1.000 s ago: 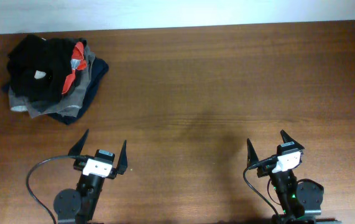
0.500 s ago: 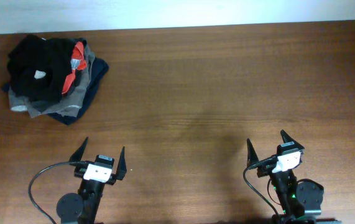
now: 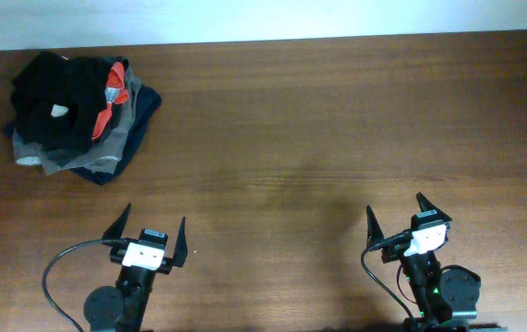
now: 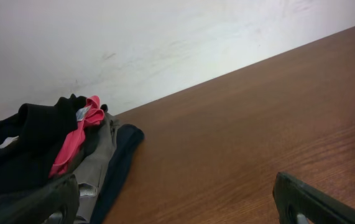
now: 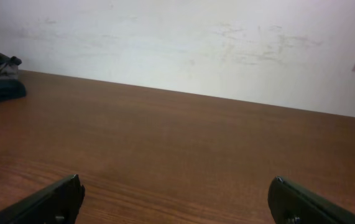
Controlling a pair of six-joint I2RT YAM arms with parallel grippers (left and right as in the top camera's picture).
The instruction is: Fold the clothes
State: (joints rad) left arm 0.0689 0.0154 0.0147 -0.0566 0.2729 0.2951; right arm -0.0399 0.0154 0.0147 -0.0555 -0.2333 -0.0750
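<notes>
table with one heap of garments, two arms at the near edge

surface and room: brown wood-grain table (image 3: 318, 120), seen from above. its far edge meets a white wall (image 5: 177, 43), faintly scuffed.

far-left corner: a single heap of garments, close to both the far edge and the left edge of the table.
- black shirt (image 3: 55, 97): on top of the heap, crumpled and unfolded, with a white tag (image 3: 58, 112) showing near its middle.
- red shirt (image 3: 111, 92): bunched against the black shirt's right side, touching it.
- grey garment (image 3: 60, 159): underneath, jutting out on the near side.
- navy garment (image 3: 145, 109): lowest layer, spilling out to the right.

near edge, left: left fingers (image 3: 118, 221), spread wide and grasping nothing, tips pointing toward the far edge, well apart from the heap. a black cable (image 3: 51, 267) loops out to the left of this arm.

middle: a broad stretch of wood grain lies between the heap and both arms, running on to the right edge.

near edge, right: right fingers (image 3: 370, 226), spread wide and grasping nothing, resting on no garment. this arm is the farther of the two from the heap, which shows only as a small patch at the left margin of the right wrist view.
</notes>
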